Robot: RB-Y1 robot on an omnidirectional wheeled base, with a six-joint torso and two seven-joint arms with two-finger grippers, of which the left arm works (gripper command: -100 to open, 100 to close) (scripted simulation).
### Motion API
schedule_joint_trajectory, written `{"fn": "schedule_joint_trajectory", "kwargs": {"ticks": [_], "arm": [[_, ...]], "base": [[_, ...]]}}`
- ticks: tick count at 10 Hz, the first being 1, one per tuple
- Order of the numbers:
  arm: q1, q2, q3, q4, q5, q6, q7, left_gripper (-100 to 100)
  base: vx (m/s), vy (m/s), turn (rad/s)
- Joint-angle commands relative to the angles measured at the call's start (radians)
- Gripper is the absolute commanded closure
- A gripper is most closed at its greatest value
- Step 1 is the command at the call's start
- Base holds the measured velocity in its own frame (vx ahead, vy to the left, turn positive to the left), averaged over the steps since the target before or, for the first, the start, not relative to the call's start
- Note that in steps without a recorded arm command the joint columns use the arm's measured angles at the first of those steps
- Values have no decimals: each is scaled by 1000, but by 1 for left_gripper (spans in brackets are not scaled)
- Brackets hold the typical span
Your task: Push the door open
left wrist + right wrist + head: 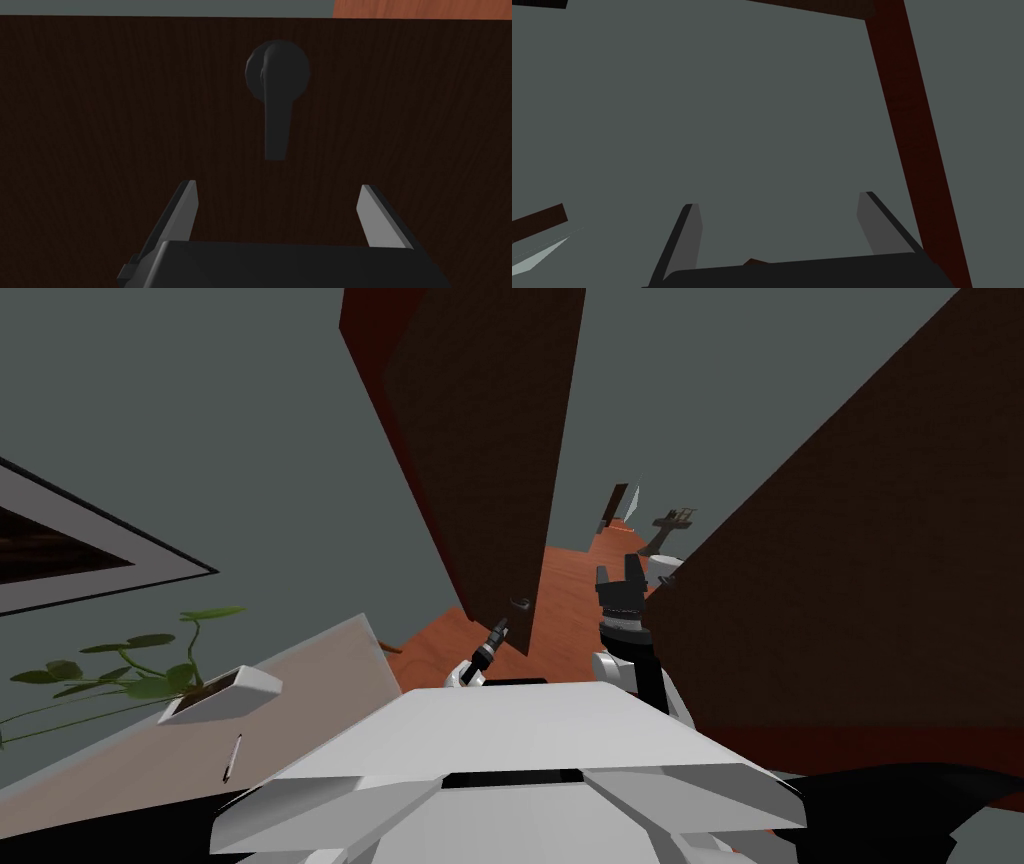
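Left tool [278, 185], right tool [778, 199], dark box bodies, thin light grey blade fingers [370, 217]

You're looking at a dark brown, wood-grained door [480, 438]; it stands ajar, with reddish floor [570, 588] showing past its free edge. Its handle [276, 100] is a dark lever on a round plate, close to that edge.

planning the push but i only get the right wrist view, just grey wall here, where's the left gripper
observer: the left gripper is open and empty, pointing at the dark door
operator: handle anywhere near it
observer: the lever handle hangs just past the gripper's tips, in line with the gap between them and clear of both
operator: is the door ajar
observer: looks so, the head view shows orange floor past the door's free edge
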State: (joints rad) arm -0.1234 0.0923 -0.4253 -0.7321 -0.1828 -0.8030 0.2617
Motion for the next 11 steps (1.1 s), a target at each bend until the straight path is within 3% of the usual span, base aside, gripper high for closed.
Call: {"fn": "schedule_joint_trajectory", "kwargs": {"ticks": [1,10,11], "arm": [[0,0,0,0,0,0,0,-100],[-8,-27,24,29,10,3,-27,-100],[-7,-23,22,25,9,3,-24,-100]], "base": [[53,26,-5],[159,-90,-32],[71,-47,1]]}}
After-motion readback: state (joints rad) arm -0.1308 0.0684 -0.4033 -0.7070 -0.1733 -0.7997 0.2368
